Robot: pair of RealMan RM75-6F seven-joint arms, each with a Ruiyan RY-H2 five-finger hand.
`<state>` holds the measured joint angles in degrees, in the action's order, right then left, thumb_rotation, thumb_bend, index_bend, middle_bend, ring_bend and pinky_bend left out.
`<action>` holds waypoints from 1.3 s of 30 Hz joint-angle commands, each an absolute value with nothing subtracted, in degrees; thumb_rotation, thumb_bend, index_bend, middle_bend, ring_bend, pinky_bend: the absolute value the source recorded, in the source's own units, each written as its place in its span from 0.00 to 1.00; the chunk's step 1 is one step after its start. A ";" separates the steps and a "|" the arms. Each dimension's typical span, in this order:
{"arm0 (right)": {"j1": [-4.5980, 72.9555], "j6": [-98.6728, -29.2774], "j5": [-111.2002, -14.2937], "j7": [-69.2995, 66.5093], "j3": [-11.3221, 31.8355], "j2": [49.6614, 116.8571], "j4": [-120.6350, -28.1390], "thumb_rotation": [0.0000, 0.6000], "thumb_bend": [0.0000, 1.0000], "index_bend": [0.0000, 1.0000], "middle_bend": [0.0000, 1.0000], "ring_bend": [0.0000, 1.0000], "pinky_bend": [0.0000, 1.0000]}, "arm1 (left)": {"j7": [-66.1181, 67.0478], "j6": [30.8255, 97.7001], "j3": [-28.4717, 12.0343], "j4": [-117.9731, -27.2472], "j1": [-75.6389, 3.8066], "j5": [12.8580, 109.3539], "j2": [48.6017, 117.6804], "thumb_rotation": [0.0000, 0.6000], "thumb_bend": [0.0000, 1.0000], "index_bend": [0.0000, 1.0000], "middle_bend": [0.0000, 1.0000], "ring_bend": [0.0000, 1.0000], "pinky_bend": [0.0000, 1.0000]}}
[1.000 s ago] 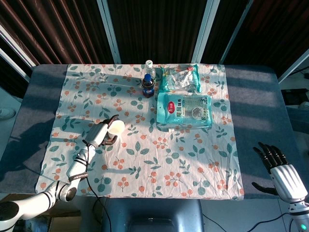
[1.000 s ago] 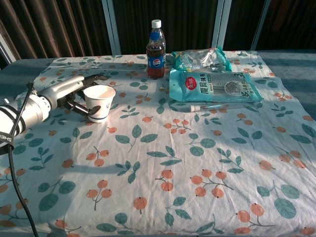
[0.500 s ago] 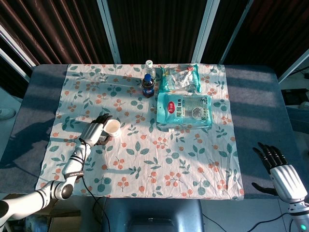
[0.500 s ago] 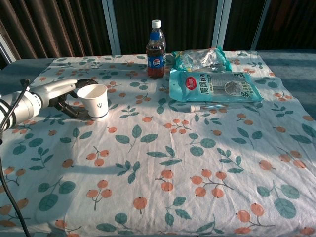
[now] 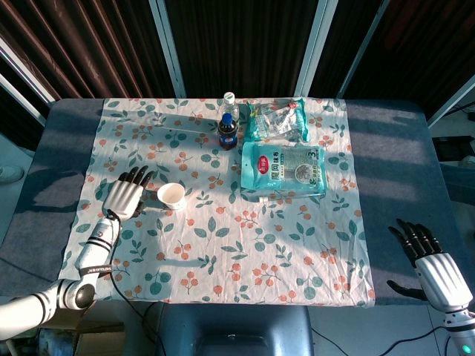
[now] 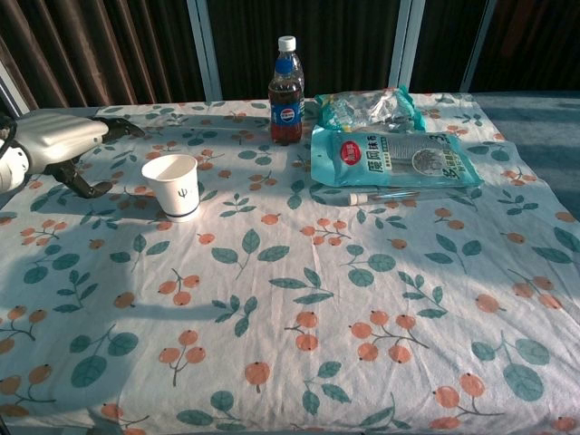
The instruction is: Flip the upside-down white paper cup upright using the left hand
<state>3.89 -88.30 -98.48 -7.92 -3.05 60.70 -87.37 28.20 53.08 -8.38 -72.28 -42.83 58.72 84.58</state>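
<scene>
The white paper cup stands upright, mouth up, on the floral cloth left of centre. My left hand hovers to the left of it with its fingers apart, holding nothing and clear of the cup. At the lower right of the head view, my right hand is off the cloth beside the table edge, fingers spread and empty. The chest view does not show it.
A cola bottle stands at the back centre. Two teal packs of cleaning cloths lie at the back right, the smaller one behind. The floral cloth covers the grey table.
My left hand let go of the cup, opened and drew back to the left. The cup went from upright in the hand to standing upright on the cloth.
</scene>
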 commanded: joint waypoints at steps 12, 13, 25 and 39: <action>3.43 -89.93 -98.45 -8.16 -2.53 61.13 -87.17 1.00 0.06 0.00 0.00 0.00 0.18 | 35.53 67.49 -3.19 -88.98 -34.04 61.55 68.37 1.00 0.44 0.00 0.00 0.00 0.17; 3.30 -90.36 -98.49 -8.21 -2.40 61.37 -86.98 1.00 0.06 0.00 0.00 0.00 0.18 | 33.28 69.95 -2.95 -89.57 -32.59 63.77 68.20 1.00 0.44 0.00 0.00 0.00 0.17; 2.90 -91.89 -97.84 -8.30 -1.35 62.75 -86.15 1.00 0.06 0.00 0.00 0.00 0.18 | 26.38 81.42 1.31 -90.39 -21.28 71.30 68.14 1.00 0.44 0.00 0.00 0.00 0.15; 3.14 -90.91 -96.80 -6.55 -0.85 63.34 -86.72 1.00 0.06 0.00 0.00 0.00 0.18 | 19.92 83.65 0.68 -83.57 -16.98 75.91 72.86 1.00 0.44 0.00 0.00 0.00 0.14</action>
